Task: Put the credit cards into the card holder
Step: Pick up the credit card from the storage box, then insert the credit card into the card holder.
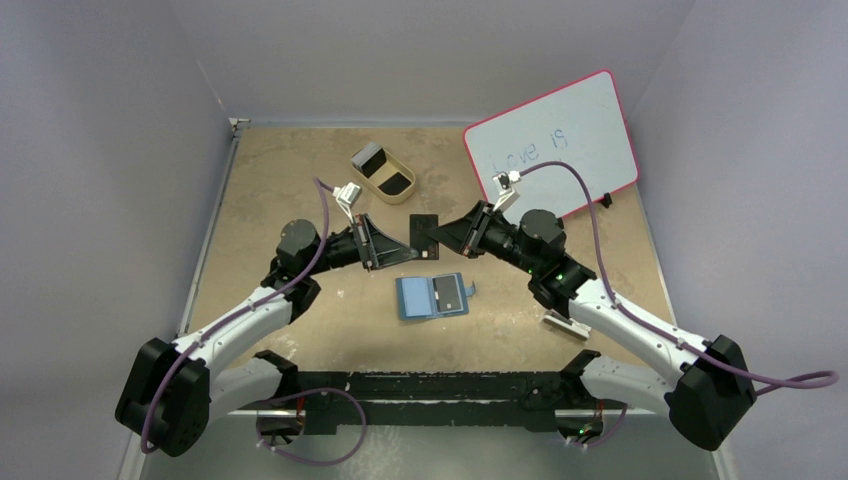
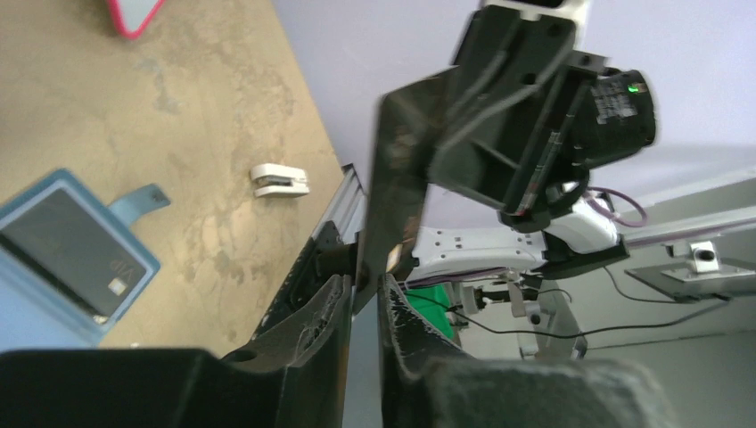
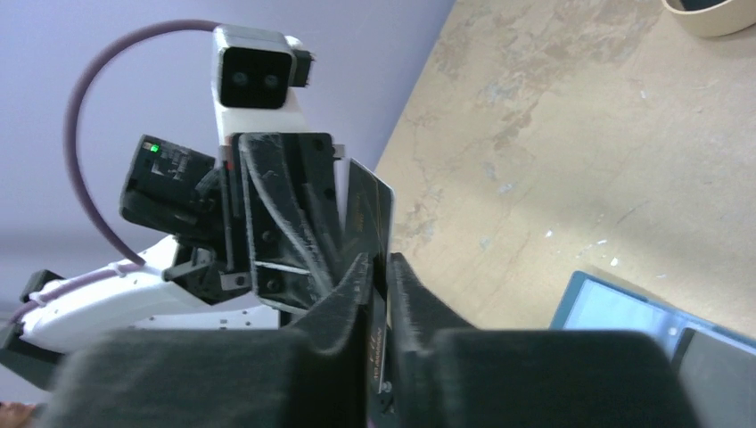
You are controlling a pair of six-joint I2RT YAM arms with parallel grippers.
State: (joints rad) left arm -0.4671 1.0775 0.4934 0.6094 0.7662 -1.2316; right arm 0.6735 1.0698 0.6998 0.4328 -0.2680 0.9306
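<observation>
Pale lilac walls enclosed the tan surface (image 1: 300, 170), where the open card holder (image 1: 432, 297) lay just nearer than a black card (image 1: 425, 233) clenched by the right gripper (image 1: 447, 236), plain only in its wrist view, while the left gripper (image 1: 403, 250) was barely open.

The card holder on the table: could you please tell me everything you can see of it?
The card holder is a small teal-blue bifold, soft-looking, lying open and flat near the middle of the tan table. In the top view its right half carries a dark card, seemingly tucked into a slot; the left half is bare blue. A small tab juts from the right edge. Nothing else touches it.
</observation>
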